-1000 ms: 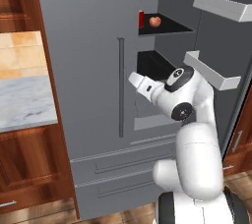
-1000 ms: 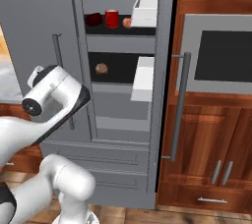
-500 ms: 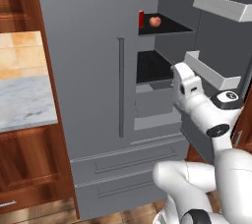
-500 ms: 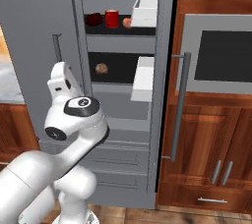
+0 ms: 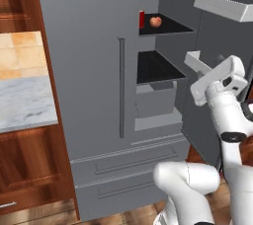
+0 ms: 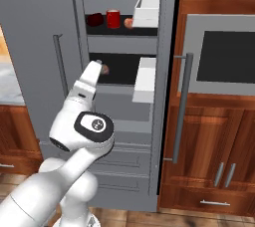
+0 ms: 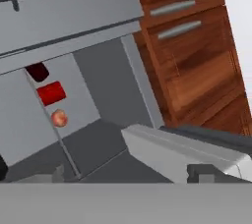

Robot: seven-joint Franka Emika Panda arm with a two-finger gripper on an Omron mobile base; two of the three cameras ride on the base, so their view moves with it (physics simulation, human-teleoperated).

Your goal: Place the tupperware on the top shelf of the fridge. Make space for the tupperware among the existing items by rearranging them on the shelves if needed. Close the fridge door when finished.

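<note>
The fridge (image 5: 99, 95) stands with its right door swung open and its left door shut, the long bar handle (image 5: 121, 88) running down that shut door. Inside, the top shelf (image 5: 163, 25) carries a red can (image 6: 113, 19), with a red-orange apple (image 5: 155, 21) just beside it toward the open door. On the can's other side sits a dark red lump (image 6: 94, 20), too shadowed in the right base view to name more closely. On the lower shelf (image 5: 158, 67) a brown round lump (image 6: 104, 69) is half hidden behind the arm's hand. The white door bins (image 6: 148, 9) on the open door cover the right ends of both shelves in the right base view.

The gripper (image 6: 98, 63) is raised in front of the lower shelf, well out from the brown lump. Its fingers are too small and too much covered by the white hand to make out, so I cannot tell whether it is open or closed, and nothing can be seen held in it.

In the hand view the scene is rolled over: the can, the apple and the dark lump lie in a row at the left, and a grey door bin is cut off at the bottom. The tupperware's place cannot be told from these views.
</note>
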